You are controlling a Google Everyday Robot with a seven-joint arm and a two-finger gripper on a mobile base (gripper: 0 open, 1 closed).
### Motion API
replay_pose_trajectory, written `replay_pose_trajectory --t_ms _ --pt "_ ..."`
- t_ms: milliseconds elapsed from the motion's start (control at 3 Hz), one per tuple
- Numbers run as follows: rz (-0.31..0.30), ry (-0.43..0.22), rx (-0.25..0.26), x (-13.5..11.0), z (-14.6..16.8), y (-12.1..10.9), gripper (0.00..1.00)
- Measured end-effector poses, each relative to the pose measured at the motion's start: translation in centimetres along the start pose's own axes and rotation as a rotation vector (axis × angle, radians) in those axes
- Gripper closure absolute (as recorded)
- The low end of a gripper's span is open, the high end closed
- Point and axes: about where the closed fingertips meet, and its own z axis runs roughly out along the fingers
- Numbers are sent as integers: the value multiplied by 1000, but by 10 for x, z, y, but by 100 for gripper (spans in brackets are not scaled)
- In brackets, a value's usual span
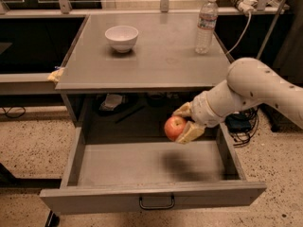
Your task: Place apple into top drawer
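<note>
- The apple (174, 127) is red-orange with a paler patch. It hangs in the air above the rear right part of the open drawer and touches neither the drawer floor nor its walls.
- The gripper (180, 125) pinches the apple between its two tan fingers (191, 132). One finger sits on the apple's upper right side and the other under its lower right side.
- The white arm (255, 86) reaches in from the right and slopes down to the gripper, passing just under the table's front edge.
- The top drawer (94, 200) is pulled well out toward the camera. Its grey floor is bare, with a soft dark shadow (185, 164) lying below and a little forward of the apple.
- The dark loop handle (156, 203) sits at the centre of the flat front panel.
- The grey table (156, 63) stands above the drawer opening.
- A white bowl (121, 37) stands upright at the table's back left, and a clear water bottle (206, 19) stands upright at the back right, well apart from the bowl.
- In the dark recess behind the drawer lies something pale (111, 101), perhaps crumpled paper or cloth; I cannot tell which.
- Dark cables (240, 123) lie on the speckled floor to the right of the drawer, beneath the arm.
</note>
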Motion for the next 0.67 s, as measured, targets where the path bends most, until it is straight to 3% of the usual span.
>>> replay_pose_trajectory --t_ms 667 --pt "79 29 -4 59 16 22 100"
